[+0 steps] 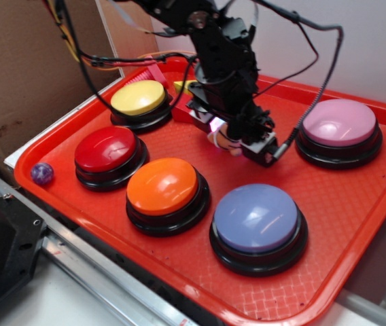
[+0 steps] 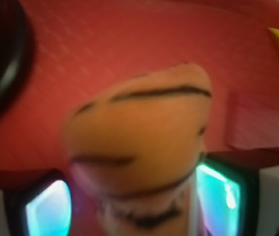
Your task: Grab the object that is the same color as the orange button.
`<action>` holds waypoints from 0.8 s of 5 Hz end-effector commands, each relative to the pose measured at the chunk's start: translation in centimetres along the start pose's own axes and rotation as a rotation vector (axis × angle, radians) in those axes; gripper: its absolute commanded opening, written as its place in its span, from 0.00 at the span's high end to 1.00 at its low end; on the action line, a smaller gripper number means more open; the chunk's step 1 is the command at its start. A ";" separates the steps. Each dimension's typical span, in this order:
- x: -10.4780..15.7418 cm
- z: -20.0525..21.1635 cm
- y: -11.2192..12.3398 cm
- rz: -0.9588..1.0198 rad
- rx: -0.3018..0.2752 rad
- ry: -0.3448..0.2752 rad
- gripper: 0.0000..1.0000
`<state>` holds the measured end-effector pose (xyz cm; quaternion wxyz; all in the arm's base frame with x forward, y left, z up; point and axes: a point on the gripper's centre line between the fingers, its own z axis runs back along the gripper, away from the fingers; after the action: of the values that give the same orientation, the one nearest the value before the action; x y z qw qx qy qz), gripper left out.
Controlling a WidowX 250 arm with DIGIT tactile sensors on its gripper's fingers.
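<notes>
Striped orange plush tiger (image 2: 139, 147) fills wrist view, between the two lit pads (image 2: 48, 211) of the gripper (image 1: 237, 144). Resting on red tray (image 1: 356, 204), between yellow button (image 1: 138, 97) and pink button (image 1: 339, 122). Orange button (image 1: 162, 185) nearer front edge.

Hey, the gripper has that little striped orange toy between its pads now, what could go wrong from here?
1. The toy is soft and rounded, and most of it bulges past the gripper, so it might squeeze out when lifted.
2. The pink button and yellow button sit close by; a sideways swing could bump one.
3. The wrist view is blurred, so how deep the pads will bite cannot be confirmed.
</notes>
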<state>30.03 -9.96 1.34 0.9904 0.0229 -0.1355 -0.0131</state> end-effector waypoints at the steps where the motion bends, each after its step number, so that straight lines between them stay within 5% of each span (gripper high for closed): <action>1: 1.7 2.0 1.2 0.101 0.076 0.039 1.00; 3: 1.5 7.8 1.9 0.113 0.042 0.191 1.00; 4: 0.7 12.8 3.6 0.196 -0.052 0.190 1.00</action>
<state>26.62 -7.21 12.09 0.9966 -0.0048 -0.0113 0.0815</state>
